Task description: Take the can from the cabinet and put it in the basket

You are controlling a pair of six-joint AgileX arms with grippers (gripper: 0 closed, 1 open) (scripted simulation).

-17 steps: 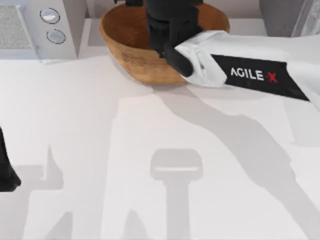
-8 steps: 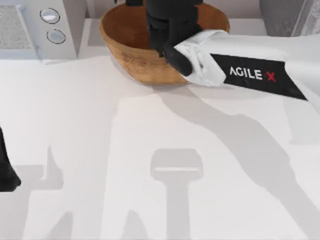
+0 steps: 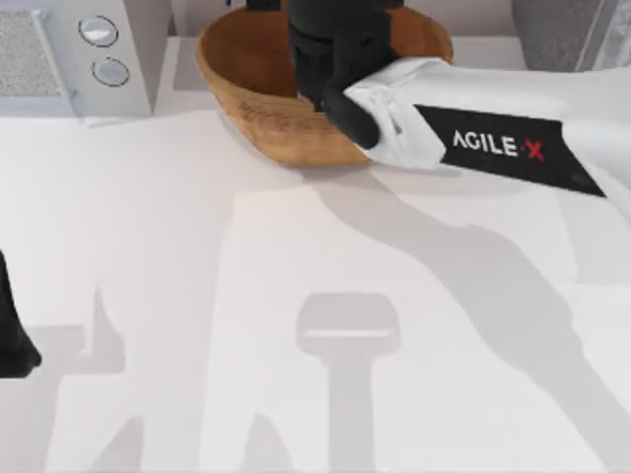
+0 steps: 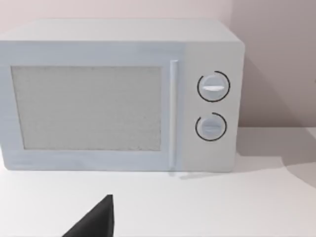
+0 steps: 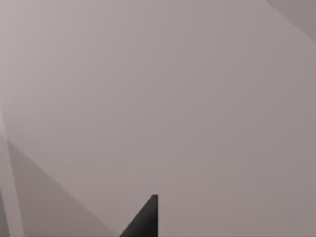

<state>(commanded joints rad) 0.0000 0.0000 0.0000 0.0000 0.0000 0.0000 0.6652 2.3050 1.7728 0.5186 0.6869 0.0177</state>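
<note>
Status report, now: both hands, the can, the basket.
Right hand over the basket at the table's far edge. Left hand parked at the left edge, facing the microwave. Can not sighted. Nothing seen in the way.

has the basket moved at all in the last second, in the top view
No. The basket keeps its place beside the pale appliance, its rim at the same gap from the knobs. The right arm over it has barely shifted.
</note>
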